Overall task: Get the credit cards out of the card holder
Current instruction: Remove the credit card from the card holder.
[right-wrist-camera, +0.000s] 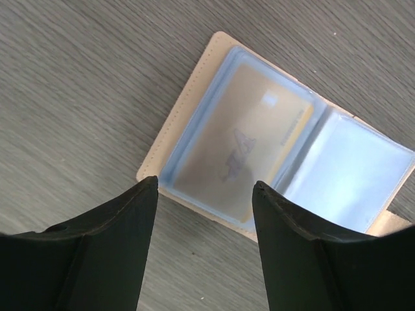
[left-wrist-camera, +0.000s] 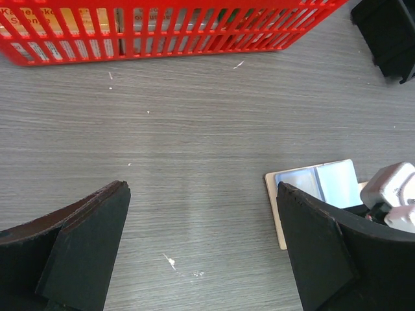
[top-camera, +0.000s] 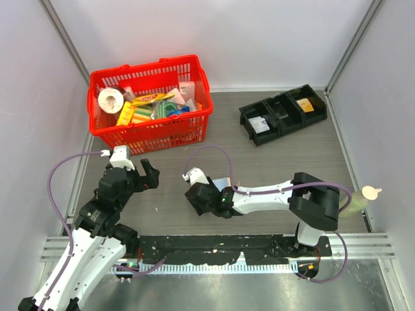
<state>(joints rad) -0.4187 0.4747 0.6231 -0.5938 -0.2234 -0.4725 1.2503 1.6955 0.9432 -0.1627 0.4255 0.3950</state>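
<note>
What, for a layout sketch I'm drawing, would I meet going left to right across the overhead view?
Left pincer → right pincer → black three-part tray. The red basket spans the width of both pincers farther back, so its place in the order is unclear and it is left out.

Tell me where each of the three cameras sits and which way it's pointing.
Top external: above and behind the arms, looking down on the table, basket and tray; both arms show, left gripper and right gripper.
Left wrist: low, facing forward along the table to the basket; its open fingers frame the view.
Right wrist: looks steeply down on the open card holder, card in a sleeve; its fingers below.
Shared: both wrist views show the card holder.
</note>
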